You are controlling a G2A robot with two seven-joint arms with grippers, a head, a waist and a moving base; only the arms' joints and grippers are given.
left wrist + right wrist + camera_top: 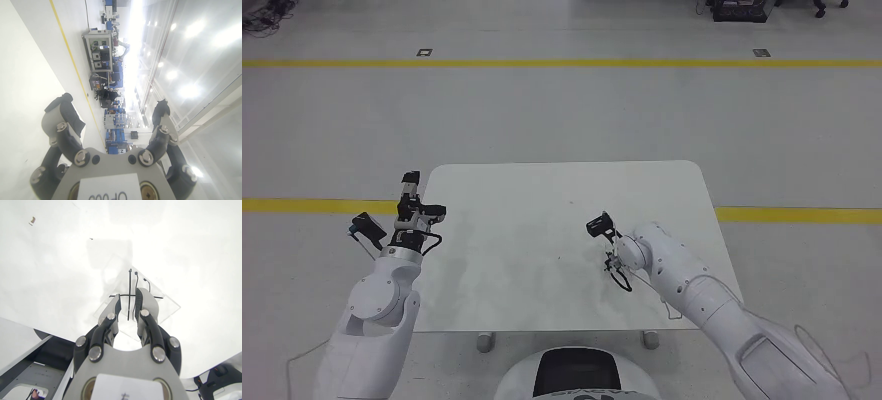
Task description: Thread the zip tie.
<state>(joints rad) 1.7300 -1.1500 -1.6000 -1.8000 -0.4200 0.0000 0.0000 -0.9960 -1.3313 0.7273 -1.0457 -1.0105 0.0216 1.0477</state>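
Note:
Several black zip ties [129, 289] lie crossed on a clear square tray [166, 309] on the white table [542, 200]. My right gripper [127, 294] hangs just above them, open. Its fingers [140, 298] stand on either side of one straight tie without pressing it. From above, the right gripper [614, 268] points down at the table right of the middle. My left gripper [114, 100] is open and holds nothing, and it faces out into the room. In the top view the left gripper [417, 205] is raised at the table's left edge.
A small brownish scrap [33, 219] and a dark speck [91, 238] lie on the table beyond the tray. The table's near edge [28, 326] runs close behind the right gripper. A yellow floor line [562, 63] crosses the room behind.

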